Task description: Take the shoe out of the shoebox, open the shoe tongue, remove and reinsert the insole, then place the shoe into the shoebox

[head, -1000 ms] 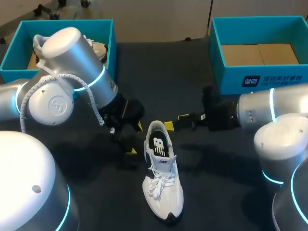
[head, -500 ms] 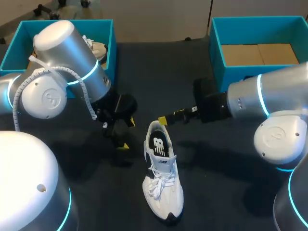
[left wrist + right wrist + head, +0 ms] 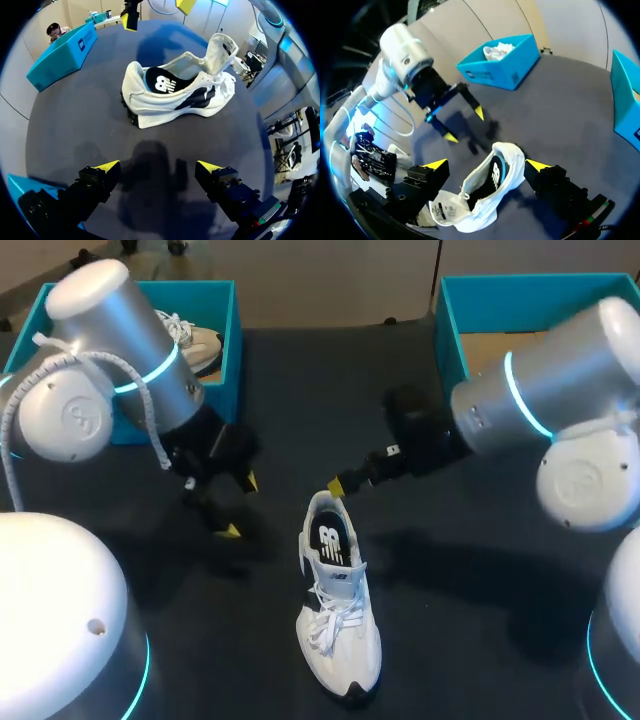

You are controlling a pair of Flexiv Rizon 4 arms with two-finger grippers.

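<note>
Left fingers (image 3: 230, 531) and right fingers (image 3: 337, 486) gape empty near the shoe (image 3: 338, 610), shoeboxes (image 3: 232, 340) behind.

Spread-fingered right gripper (image 3: 486, 164) hangs over a white lace-up sneaker (image 3: 470, 212) with black insole on dark tabletop (image 3: 560, 100); left gripper (image 3: 465, 125) beyond.

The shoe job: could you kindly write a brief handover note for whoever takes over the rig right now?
Left gripper: open, empty, apart from the shoe, at its side.
Right gripper: open, empty, at the shoe's heel.
Shoe: upright on the table, out of its box, tongue raised, insole lying inside.
Done: shoe taken out; insole removal and reinsertion cannot be told.
Left: place the shoe into the right shoebox, probably; it is bare where visible.
</note>
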